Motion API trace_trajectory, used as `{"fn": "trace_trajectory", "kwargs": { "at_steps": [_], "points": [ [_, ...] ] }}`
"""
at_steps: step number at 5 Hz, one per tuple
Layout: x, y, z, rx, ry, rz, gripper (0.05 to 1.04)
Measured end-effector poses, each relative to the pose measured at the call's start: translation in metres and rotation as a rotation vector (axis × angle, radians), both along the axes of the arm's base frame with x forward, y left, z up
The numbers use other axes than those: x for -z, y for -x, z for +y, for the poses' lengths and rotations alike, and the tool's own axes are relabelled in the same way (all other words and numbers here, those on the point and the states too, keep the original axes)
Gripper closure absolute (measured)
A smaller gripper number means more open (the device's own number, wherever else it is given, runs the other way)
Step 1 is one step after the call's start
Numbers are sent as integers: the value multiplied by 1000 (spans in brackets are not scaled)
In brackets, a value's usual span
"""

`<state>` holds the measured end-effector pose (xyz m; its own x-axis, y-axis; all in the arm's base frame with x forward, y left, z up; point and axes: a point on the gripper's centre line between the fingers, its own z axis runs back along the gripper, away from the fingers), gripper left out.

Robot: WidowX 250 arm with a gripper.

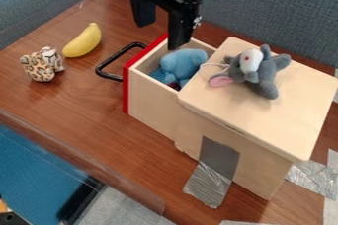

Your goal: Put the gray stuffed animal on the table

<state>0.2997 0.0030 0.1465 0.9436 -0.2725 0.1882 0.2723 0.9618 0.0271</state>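
Drawer (pixel 151 93): pulled out from the box (pixel 257 169); a blue toy (pixel 183 64) is held inside.
Gray toy (pixel 267 75): set on the box's top, toward its far corner.
Gripper (pixel 161 34): suspended above the drawer, jaws parted and released.

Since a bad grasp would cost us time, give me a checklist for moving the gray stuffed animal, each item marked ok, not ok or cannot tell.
1. Gripper open and empty: ok, its fingers stand apart with nothing between them.
2. Gray stuffed animal uncovered for a grasp: ok, it lies on top of the wooden box.
3. Gripper lined up with it: not ok, it hangs by the open drawer, off to one side.
4. Drawer shut: not ok, it is pulled out with a blue stuffed toy inside.
5. Gray stuffed animal on the table: not ok.
6. Soft body will hold in the grip: cannot tell.
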Motion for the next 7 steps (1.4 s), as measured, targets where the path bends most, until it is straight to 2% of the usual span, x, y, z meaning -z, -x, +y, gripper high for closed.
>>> {"fn": "trace_trajectory", "kwargs": {
  "at_steps": [1, 3, 4, 5, 6, 7],
  "points": [
    [9, 1, -2, -4, 5, 37, 83],
    [-16, -11, -72, 129, 64, 1, 83],
    [-20, -18, -102, 169, 85, -11, 83],
    [-6, -26, -120, 189, 63, 21, 83],
    [21, -31, -119, 192, 19, 84, 83],
    [30, -31, -115, 196, -7, 94, 83]
  ]
}}
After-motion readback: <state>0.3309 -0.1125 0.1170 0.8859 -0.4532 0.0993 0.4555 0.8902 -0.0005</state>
